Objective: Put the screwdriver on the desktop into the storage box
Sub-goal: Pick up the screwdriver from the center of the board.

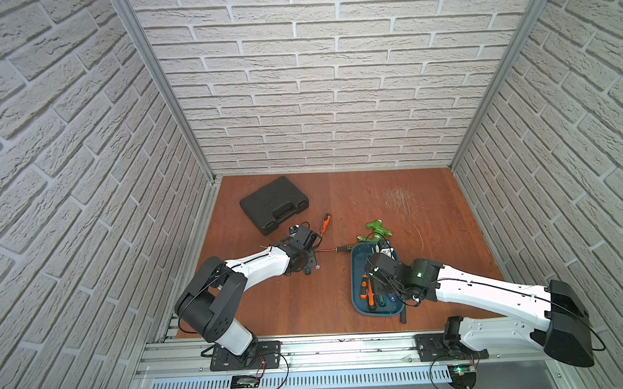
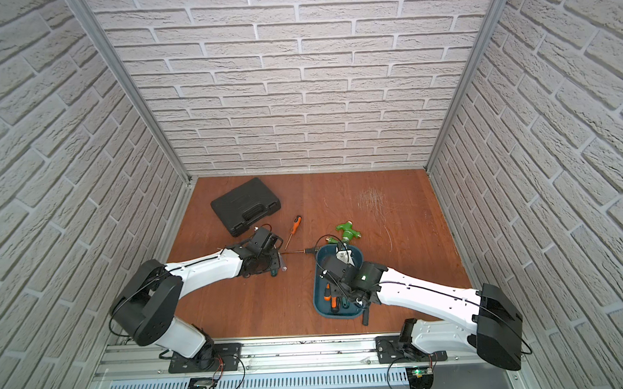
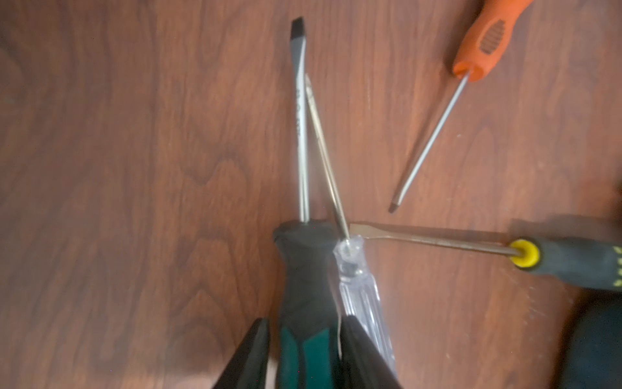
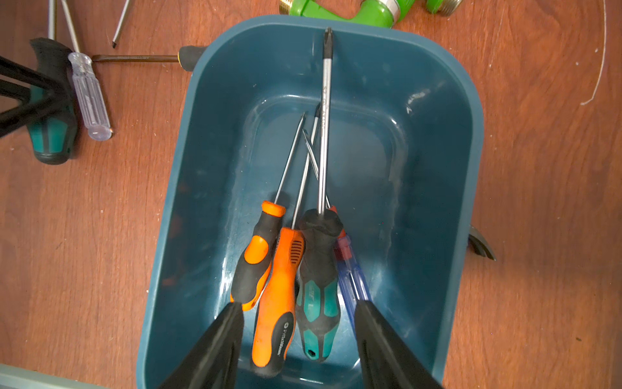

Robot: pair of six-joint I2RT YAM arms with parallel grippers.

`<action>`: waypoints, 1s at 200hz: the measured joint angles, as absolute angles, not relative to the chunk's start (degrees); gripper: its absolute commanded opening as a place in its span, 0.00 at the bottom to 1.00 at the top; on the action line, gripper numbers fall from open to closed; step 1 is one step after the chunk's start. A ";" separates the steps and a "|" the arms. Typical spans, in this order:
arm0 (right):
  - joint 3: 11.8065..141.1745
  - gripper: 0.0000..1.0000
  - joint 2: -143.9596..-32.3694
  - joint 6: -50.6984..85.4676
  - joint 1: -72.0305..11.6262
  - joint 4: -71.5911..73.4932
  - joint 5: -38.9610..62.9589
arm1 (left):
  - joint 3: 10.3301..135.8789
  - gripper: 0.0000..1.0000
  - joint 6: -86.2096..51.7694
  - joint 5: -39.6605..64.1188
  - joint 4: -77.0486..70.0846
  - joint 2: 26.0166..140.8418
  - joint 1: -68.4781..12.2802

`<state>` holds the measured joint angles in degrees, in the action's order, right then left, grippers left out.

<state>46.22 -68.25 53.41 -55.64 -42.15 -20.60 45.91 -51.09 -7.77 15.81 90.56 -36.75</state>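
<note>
Four screwdrivers (image 3: 484, 37) on your tabletop (image 1: 308, 294), four in the storage box (image 4: 471, 134). Your left gripper (image 3: 306, 320) straddles the teal-handled screwdriver (image 3: 303, 269), grip unclear; right gripper (image 4: 299, 304) hangs released.

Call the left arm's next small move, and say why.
Probably close the left gripper firmly on the handle of the green screwdriver before any lift. Its fingers straddle that handle on the desktop, but the blurred left wrist view doesn't show a firm pinch. The clear screwdriver lies right beside it, seemingly outside the jaws.
</note>
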 measured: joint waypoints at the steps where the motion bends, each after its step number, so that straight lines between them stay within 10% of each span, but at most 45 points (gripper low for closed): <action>1: 46.22 0.59 -68.25 53.39 -55.61 -42.15 -20.62 | 45.91 0.34 -51.05 -7.79 15.81 90.59 -36.75; 106: 45.39 0.59 -65.71 53.67 -55.64 -42.65 -20.91 | 45.84 0.18 -48.95 -13.47 21.34 84.36 -39.18; 200: 45.78 0.60 -52.60 59.05 -55.66 -53.08 -29.47 | 56.29 0.17 -55.35 -25.54 30.79 74.81 -67.37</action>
<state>45.78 -52.60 59.05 -55.66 -53.08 -29.47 56.29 -55.35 -25.54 30.79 74.81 -67.37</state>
